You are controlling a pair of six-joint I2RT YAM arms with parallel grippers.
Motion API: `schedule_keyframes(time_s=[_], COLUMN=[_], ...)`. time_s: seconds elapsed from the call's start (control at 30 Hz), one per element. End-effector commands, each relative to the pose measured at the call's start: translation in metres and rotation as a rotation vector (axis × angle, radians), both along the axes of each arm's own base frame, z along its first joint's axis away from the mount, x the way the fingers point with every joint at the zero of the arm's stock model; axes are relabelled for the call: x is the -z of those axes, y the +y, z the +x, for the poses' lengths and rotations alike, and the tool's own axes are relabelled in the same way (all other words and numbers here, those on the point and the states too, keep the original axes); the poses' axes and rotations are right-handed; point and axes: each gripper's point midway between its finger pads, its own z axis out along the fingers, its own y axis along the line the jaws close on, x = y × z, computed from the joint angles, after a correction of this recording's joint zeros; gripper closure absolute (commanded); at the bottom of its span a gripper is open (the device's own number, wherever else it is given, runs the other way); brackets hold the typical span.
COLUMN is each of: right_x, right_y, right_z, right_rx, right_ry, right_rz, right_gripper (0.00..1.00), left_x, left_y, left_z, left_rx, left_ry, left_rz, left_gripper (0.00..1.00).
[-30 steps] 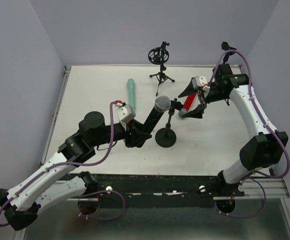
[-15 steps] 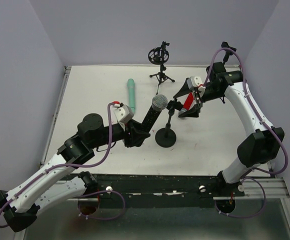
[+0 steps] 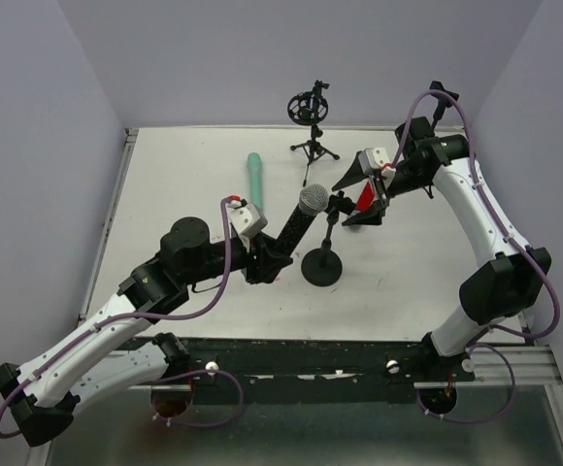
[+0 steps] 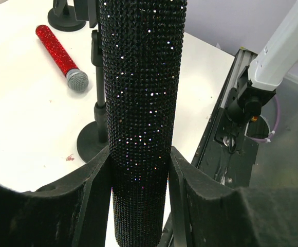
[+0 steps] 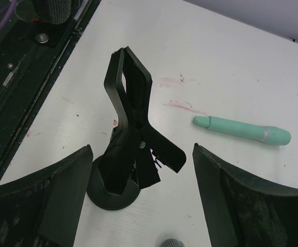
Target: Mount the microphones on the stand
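Note:
My left gripper (image 3: 268, 259) is shut on the lower body of the black microphone (image 3: 296, 225), holding it tilted with its silver mesh head up beside the stand's clip (image 3: 338, 204). In the left wrist view the black microphone (image 4: 141, 103) fills the space between my fingers (image 4: 98, 190). The stand (image 3: 322, 266) has a round black base. My right gripper (image 3: 355, 200) is open and empty, hovering just right of the clip and above the red microphone (image 3: 368, 196), which lies on the table (image 4: 56, 51). The right wrist view shows the clip (image 5: 133, 128) between the open jaws. The teal microphone (image 3: 254, 175) lies at the back left of the table.
A small tripod stand (image 3: 314, 149) with a round shock mount (image 3: 310, 106) stands at the back of the white table (image 3: 165, 194). The table's near edge meets a black rail (image 3: 359, 357). Purple walls enclose the back and sides.
My right gripper has moved left, closer to the stand's clip, staying open. My left gripper has shifted slightly with the black microphone still in it.

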Motion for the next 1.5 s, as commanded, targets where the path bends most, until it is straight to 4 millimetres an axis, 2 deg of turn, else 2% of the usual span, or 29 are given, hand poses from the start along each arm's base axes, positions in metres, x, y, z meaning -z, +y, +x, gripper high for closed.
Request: schedule_keyframes(time_s=[0.0, 0.3, 0.47, 0.53, 0.83, 0.97, 1.17, 1.47], right_x=[-0.002, -0.002, 0.002, 0.001, -0.01, -0.007, -0.001, -0.001], right_y=[0.002, 0.001, 0.0, 0.0, -0.001, -0.001, 0.001, 0.002], right_z=[-0.012, -0.018, -0.019, -0.021, -0.033, -0.036, -0.035, -0.033], right_rx=[-0.012, -0.015, -0.013, -0.012, 0.004, 0.017, 0.036, 0.04], right_ry=[0.077, 0.063, 0.072, 0.073, 0.113, 0.138, 0.162, 0.168], right_rz=[-0.008, -0.029, -0.043, -0.043, -0.022, -0.007, -0.007, -0.01], right_gripper=[0.15, 0.3, 0.56, 0.62, 0.66, 0.67, 0.68, 0.69], left_x=[-0.016, -0.01, -0.012, -0.014, -0.012, -0.013, -0.011, -0.015], left_y=[0.004, 0.007, 0.004, 0.003, -0.001, -0.013, -0.032, -0.05], left_z=[0.005, 0.019, 0.029, 0.032, 0.041, 0.032, 0.031, 0.025], left_rx=[-0.032, -0.074, -0.09, -0.094, -0.115, -0.047, 0.013, 0.087], left_ry=[-0.049, -0.096, -0.112, -0.117, -0.126, -0.111, -0.058, -0.003], left_rz=[-0.018, 0.035, 0.059, 0.064, 0.047, -0.018, -0.058, -0.098], left_gripper=[1.0, 1.0, 1.0, 1.0, 1.0, 1.0, 1.0, 1.0])
